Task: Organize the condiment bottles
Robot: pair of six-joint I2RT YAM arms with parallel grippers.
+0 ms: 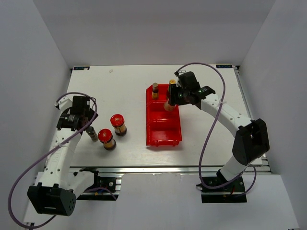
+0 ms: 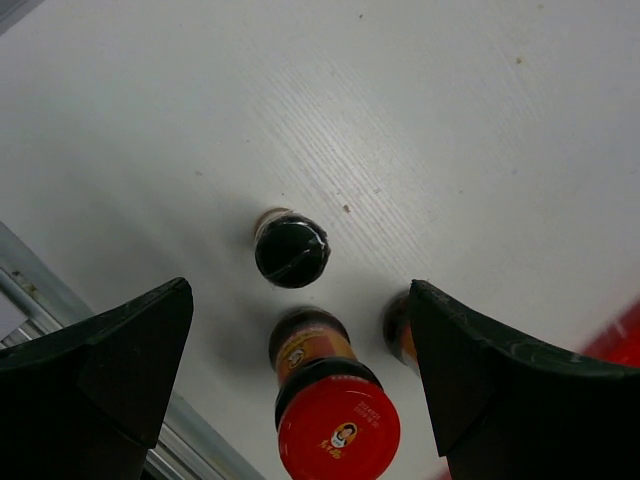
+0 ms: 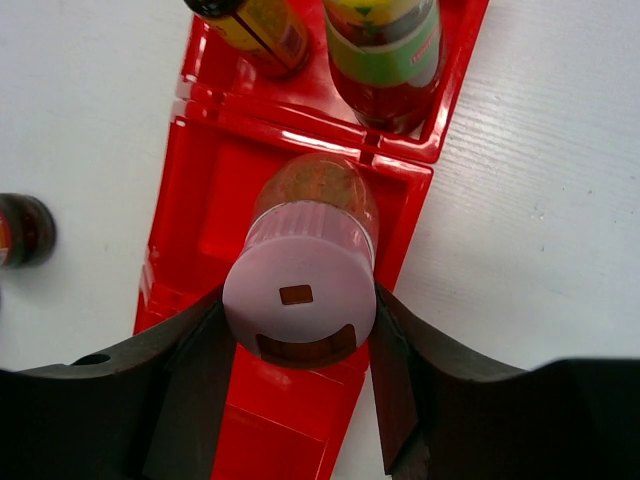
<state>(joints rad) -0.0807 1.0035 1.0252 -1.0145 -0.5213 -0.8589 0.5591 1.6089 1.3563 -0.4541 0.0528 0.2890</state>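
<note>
A white table [image 1: 129, 81] with a faint grain sits inside plain pale grey walls [image 1: 144, 28], with a metal rail along its near edge. Six condiment bottles stand on it, all upright with their long axes vertical and caps up. Two squat red-lidded jars [image 1: 117, 123] [image 1: 106, 139] and one small dark-capped bottle [image 1: 91, 133] are grouped on the bare table at the left. A second dark-capped bottle [image 1: 155, 89] and a green-labelled, yellow-capped bottle [image 1: 171, 85] stand side by side in the far compartment of the red three-compartment tray [image 1: 165, 136]. The pink-capped bottle [image 3: 315, 190] is in the middle compartment, close to the divider – whether its base touches the floor cannot be told. The right gripper [image 3: 300, 310] is closed on this bottle's cap from both sides. The left gripper [image 2: 300, 288] hangs above the left group with its jaws spread wide, holding nothing.
</note>
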